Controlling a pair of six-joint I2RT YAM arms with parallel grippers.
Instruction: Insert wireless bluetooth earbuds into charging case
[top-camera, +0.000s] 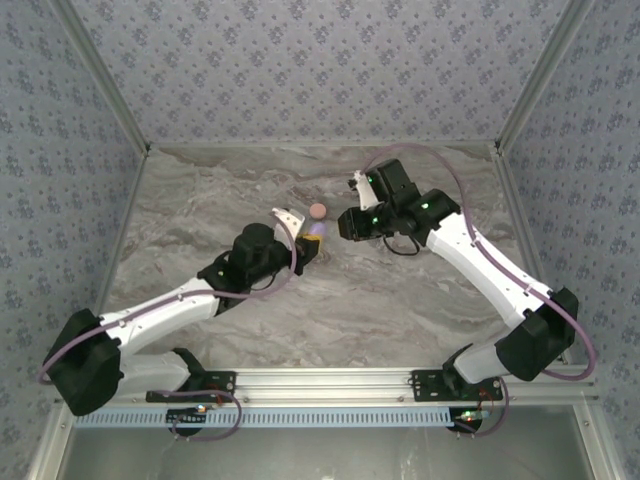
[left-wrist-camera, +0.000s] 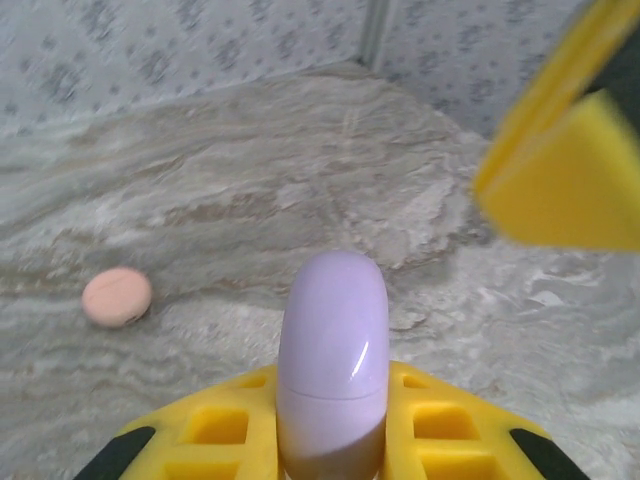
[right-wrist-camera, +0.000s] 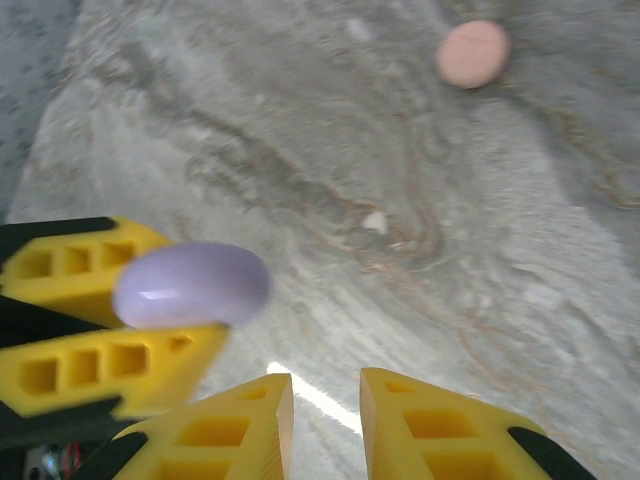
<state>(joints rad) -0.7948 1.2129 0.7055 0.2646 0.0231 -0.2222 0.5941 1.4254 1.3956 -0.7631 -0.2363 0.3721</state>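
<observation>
The charging case (left-wrist-camera: 333, 350) is a closed lilac capsule standing up between the yellow fingers of my left gripper (left-wrist-camera: 333, 425), which is shut on its lower half. Seen from above, the case (top-camera: 316, 232) sits at the left gripper's (top-camera: 306, 240) tip, mid-table. My right gripper (top-camera: 345, 222) hovers just right of it. In the right wrist view the right gripper (right-wrist-camera: 327, 400) is open by a narrow gap with nothing between its fingers, and the case (right-wrist-camera: 192, 284) is off to its left. A tiny pale bit (right-wrist-camera: 375, 222) lies on the marble; I cannot tell if it is an earbud.
A salmon-pink disc (top-camera: 318, 211) lies flat on the marble table (top-camera: 200, 200) just beyond the two grippers, also seen as the disc (left-wrist-camera: 117, 296) and the disc (right-wrist-camera: 473, 53). Patterned walls (top-camera: 320, 60) enclose the table at the back and sides.
</observation>
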